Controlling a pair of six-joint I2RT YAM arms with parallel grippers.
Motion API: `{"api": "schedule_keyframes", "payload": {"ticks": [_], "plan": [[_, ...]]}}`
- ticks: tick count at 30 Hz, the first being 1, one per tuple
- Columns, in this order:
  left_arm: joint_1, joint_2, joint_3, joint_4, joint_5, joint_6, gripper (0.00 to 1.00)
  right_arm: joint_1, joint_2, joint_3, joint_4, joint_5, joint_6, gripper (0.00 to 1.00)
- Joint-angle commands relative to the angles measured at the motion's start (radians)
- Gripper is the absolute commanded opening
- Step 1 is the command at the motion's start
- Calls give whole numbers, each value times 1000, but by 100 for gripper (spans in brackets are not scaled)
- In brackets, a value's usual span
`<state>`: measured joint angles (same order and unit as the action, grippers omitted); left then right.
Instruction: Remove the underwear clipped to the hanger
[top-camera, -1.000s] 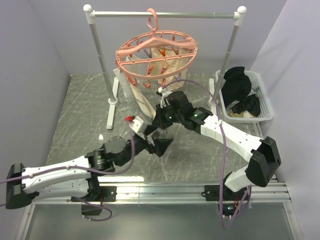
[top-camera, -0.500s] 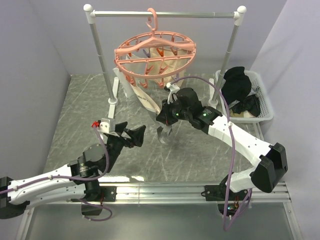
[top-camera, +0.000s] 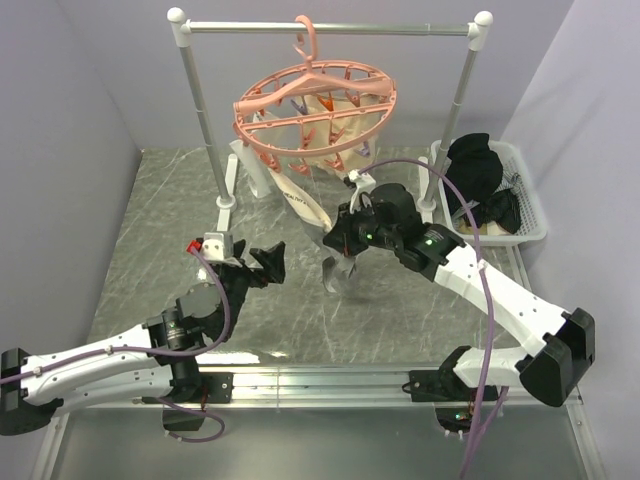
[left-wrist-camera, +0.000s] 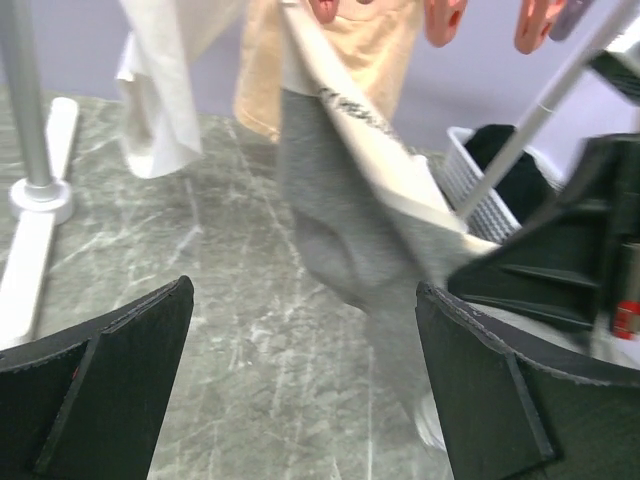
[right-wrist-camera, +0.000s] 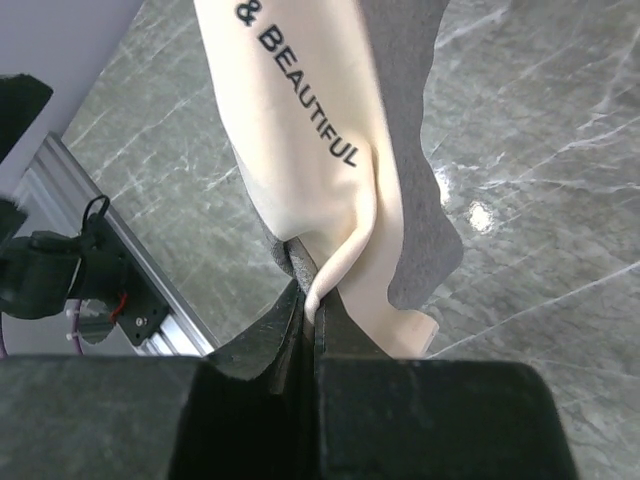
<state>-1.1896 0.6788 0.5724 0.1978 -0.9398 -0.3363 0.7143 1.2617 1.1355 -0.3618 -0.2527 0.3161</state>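
The salmon-pink ring hanger (top-camera: 315, 105) hangs by its hook from the silver rail. Cream and beige underwear (top-camera: 325, 130) hang from its clips. A grey pair with a cream waistband (top-camera: 310, 210) stretches from the ring down to my right gripper (top-camera: 345, 240), which is shut on it. In the right wrist view the waistband (right-wrist-camera: 300, 130) with black lettering is pinched between my closed fingers (right-wrist-camera: 312, 315). My left gripper (top-camera: 262, 262) is open and empty, to the left of the grey pair (left-wrist-camera: 340, 240), its fingers (left-wrist-camera: 110, 370) wide apart.
The silver rail (top-camera: 330, 30) stands on two posts with white feet (top-camera: 225, 205). A white basket (top-camera: 530, 215) at the right holds black underwear (top-camera: 480, 175). An aluminium rail (top-camera: 330, 385) runs along the near edge.
My left gripper has drawn back to the left. My right gripper has moved right and up with the waistband, stretching it from the ring.
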Motion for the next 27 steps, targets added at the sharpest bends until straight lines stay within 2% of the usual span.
{"api": "schedule_keyframes", "payload": {"ticks": [1,4,6,9,10,13,16,18,19,20,21,22,23,27], "plan": [[15,19,32,35,-96,-12,100,-16,-51,-23,3,24,-8,0],[45,71,75,54,-117,-6,99,-26,-71,-31,-8,35,-9,0],[79,115,96,81,-32,16,99,-33,-84,-39,-14,32,-11,0],[194,171,151,65,83,-19,100,-39,-104,-45,-22,32,-14,0],[272,182,179,58,181,-36,100,-41,-110,-48,-26,29,-15,0],[404,196,204,89,358,-85,100,-42,-114,-46,-34,24,-18,0],[510,212,239,101,444,-124,100,-44,-114,-40,-39,18,-23,0],[568,223,260,110,577,-160,99,-44,-113,-36,-42,10,-26,0],[634,228,264,127,635,-174,99,-44,-113,-34,-42,9,-25,0],[668,237,267,138,764,-193,99,-45,-113,-34,-42,4,-28,0],[701,240,264,150,832,-232,100,-44,-116,-34,-40,4,-28,0],[770,245,258,170,893,-257,99,-45,-119,-34,-42,3,-29,0],[804,257,248,217,1021,-283,98,-44,-120,-34,-42,1,-29,0],[953,287,175,355,1237,-452,92,-47,-128,-36,-42,-8,-34,0]]}}
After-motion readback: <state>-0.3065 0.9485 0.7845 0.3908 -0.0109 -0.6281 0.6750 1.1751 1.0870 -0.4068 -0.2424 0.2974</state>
